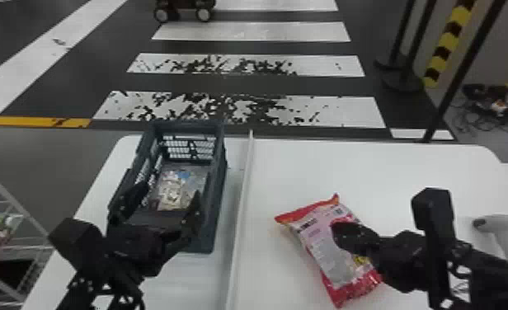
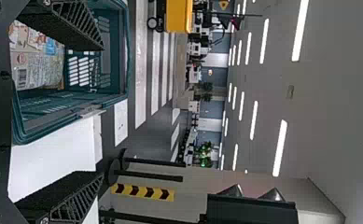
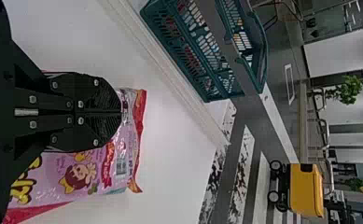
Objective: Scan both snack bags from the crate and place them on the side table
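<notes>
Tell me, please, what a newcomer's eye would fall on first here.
Probably the glossy pink-and-red snack bag on the white table, partly hidden by the black right gripper, its jaws closed. Next, likely, the dark teal plastic crate at the table's left, a shiny printed bag inside and the black left gripper above, jaws apart.

Bright overhead light from ceiling strips (image 2: 280,148); glints on snack bag (image 3: 79,176); faint shadow beside crate (image 1: 219,198).

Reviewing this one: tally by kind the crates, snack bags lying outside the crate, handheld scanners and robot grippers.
Crate: 1
Snack bag outside the crate: 1
Handheld scanner: 1
Grippers: 2 (left gripper, right gripper)
Total: 5
</notes>
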`<state>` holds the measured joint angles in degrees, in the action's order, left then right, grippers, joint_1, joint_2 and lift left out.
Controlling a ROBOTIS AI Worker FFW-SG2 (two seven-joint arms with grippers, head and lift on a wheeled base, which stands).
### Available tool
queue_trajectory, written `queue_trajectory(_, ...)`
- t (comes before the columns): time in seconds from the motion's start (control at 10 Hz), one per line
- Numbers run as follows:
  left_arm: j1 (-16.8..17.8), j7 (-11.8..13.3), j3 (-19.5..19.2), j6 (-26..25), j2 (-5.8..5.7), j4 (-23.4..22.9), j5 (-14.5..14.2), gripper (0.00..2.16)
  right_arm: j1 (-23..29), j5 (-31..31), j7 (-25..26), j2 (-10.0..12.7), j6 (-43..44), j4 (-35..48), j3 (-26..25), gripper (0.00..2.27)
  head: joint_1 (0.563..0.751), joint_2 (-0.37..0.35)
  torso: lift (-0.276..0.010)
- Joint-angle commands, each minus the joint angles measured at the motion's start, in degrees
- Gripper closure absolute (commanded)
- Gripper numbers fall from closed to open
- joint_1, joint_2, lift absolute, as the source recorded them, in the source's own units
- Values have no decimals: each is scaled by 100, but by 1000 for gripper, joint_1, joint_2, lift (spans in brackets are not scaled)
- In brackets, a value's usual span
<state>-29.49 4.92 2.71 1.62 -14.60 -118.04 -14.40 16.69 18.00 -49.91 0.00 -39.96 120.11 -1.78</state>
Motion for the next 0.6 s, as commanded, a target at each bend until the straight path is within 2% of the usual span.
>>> queue_trajectory(0.0,-13,0,-7,0,-8,0,7,39,-95,-25,34,5,132,-234,301,2219,695,85,-98)
queue_trajectory(0.1,-13,0,-7,0,-8,0,-2,39,-192,-33,52,5,238,-418,433,2219,695,111,-98)
queue_trajectory(0.3,-22,0,-25,0,-43,9,-10,39,-508,-262,34,5,976,-1113,451,2219,695,142,-98)
queue_trajectory(0.5,-22,0,-60,0,-60,9,-45,39,-684,-174,34,5,1134,-1368,407,2219,695,164,-98)
